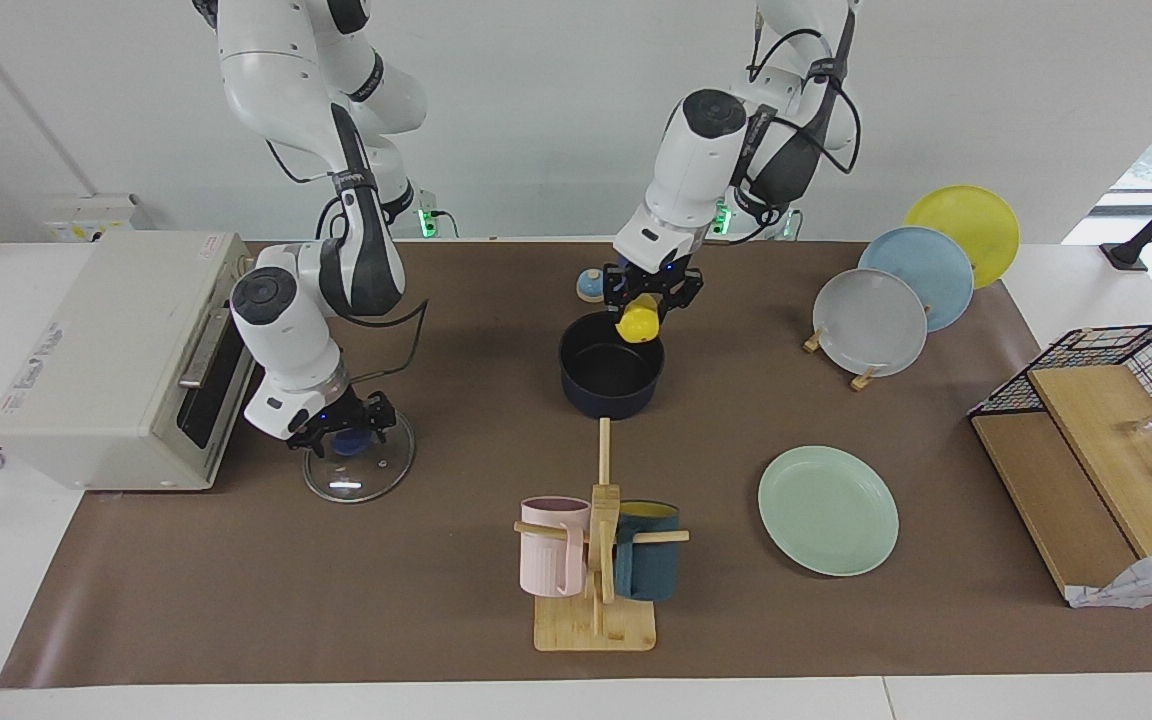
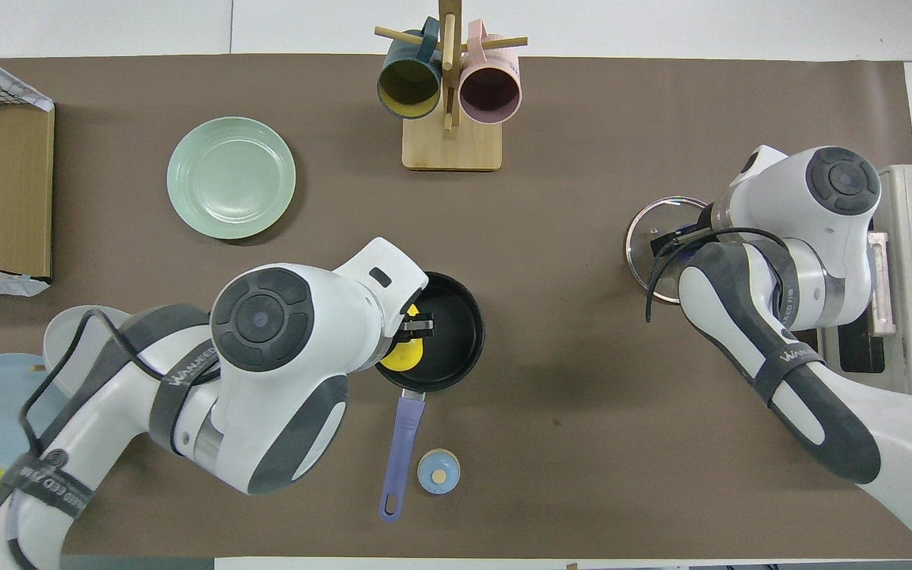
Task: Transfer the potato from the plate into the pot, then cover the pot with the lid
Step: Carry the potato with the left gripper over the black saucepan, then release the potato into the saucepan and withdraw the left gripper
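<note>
My left gripper (image 1: 648,300) is shut on the yellow potato (image 1: 639,322) and holds it just above the rim of the dark navy pot (image 1: 608,385), over the side nearest the robots. From overhead the potato (image 2: 402,352) shows inside the pot's (image 2: 444,332) outline, with the blue handle (image 2: 400,443) pointing toward the robots. The mint-green plate (image 1: 828,510) lies bare toward the left arm's end. My right gripper (image 1: 346,435) is low over the glass lid (image 1: 361,475), open, with its fingers on either side of the blue knob. The right arm hides part of the lid (image 2: 650,237) from overhead.
A toaster oven (image 1: 106,360) stands beside the lid at the right arm's end. A mug rack (image 1: 596,560) with two mugs is farther from the robots than the pot. A small bell (image 1: 591,285) sits near the pot. Upright plates (image 1: 871,320) and a wire basket (image 1: 1126,370) are at the left arm's end.
</note>
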